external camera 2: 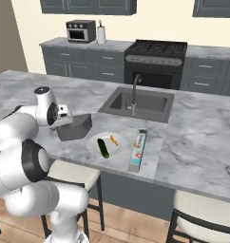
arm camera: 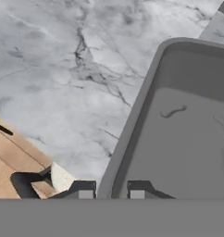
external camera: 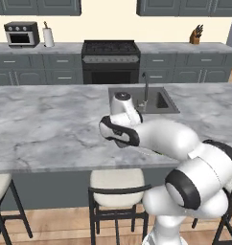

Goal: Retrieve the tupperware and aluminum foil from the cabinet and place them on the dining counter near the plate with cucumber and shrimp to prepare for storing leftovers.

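In the left base view, the white arm (external camera: 185,158) rises from the lower right and bends toward the centre, over the marble dining counter (external camera: 46,129). Its wrist lies just in front of the sink (external camera: 146,99), which sits at about 1 o'clock from it. A stool (external camera: 115,191) stands under the counter edge at 6 o'clock from the wrist.

In the right base view, the tupperware (external camera 2: 75,127) is a small dark grey boxy tub standing upright on the counter. The gripper (external camera 2: 65,119) reaches in from the tub's 9 o'clock side and meets its near-left edge. At 3 o'clock from the tub, just beside it, lies a white plate (external camera 2: 118,150) with a dark green cucumber (external camera 2: 103,148) and a small orange shrimp (external camera 2: 114,139). At 3 o'clock from the plate lies the aluminum foil (external camera 2: 138,149), a long slim light carton, lengthwise toward the sink.

In the hand view, the tub's grey rim (arm camera: 132,115) runs from the bottom centre up to 1 o'clock, with the hollow inside to its right. The two dark fingertips (arm camera: 85,190) straddle this wall, still apart: one outside, one inside.
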